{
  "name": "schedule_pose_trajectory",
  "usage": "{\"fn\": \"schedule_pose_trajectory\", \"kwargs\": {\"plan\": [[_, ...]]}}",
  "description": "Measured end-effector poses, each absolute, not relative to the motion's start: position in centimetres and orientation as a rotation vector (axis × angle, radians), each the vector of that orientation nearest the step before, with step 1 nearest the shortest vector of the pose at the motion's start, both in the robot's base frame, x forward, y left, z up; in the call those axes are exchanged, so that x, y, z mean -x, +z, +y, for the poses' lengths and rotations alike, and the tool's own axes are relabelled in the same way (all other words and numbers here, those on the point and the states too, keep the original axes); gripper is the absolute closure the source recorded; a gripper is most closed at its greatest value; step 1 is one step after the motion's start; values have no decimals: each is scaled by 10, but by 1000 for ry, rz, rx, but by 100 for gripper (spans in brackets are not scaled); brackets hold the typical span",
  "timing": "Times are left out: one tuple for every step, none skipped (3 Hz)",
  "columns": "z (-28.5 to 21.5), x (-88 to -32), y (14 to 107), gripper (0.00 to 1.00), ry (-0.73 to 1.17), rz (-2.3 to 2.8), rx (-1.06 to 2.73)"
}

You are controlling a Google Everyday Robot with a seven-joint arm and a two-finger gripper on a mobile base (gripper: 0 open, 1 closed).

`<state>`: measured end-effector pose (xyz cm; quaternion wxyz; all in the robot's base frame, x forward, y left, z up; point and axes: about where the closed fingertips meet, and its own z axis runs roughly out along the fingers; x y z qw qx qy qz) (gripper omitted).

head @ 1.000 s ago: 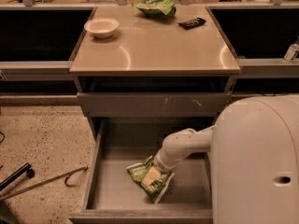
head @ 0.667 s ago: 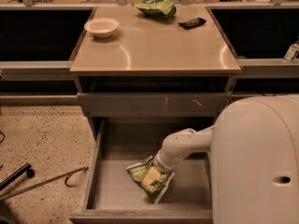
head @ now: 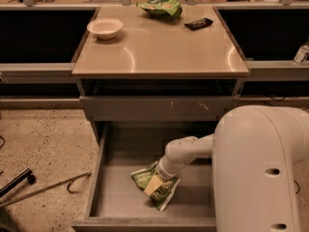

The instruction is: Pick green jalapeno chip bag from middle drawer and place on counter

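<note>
Camera view: green jalapeno chip bag [head: 143, 178] under fingers [head: 155, 185], in middle drawer [head: 118, 199].

My gripper [head: 158, 180] is at the crinkled foil green jalapeno chip bag [head: 141, 179] in the matt grey metal middle drawer [head: 120, 197]; my arm [head: 193, 149] is smooth plastic, the counter [head: 159, 47] glossy

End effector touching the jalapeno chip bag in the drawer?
Cannot tell. Camera view: end effector overlaps green jalapeno chip bag in middle drawer, its tip hidden.
</note>
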<state>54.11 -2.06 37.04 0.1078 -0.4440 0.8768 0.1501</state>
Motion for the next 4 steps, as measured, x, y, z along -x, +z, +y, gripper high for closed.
{"fn": "schedule_pose_trajectory", "kwargs": {"plan": [[-1, -546, 347, 0, 511, 2562, 1375], [-1, -549, 345, 18, 511, 2559, 1377], [-1, -549, 345, 43, 511, 2559, 1377], [-1, -549, 353, 66, 511, 2559, 1377]]}}
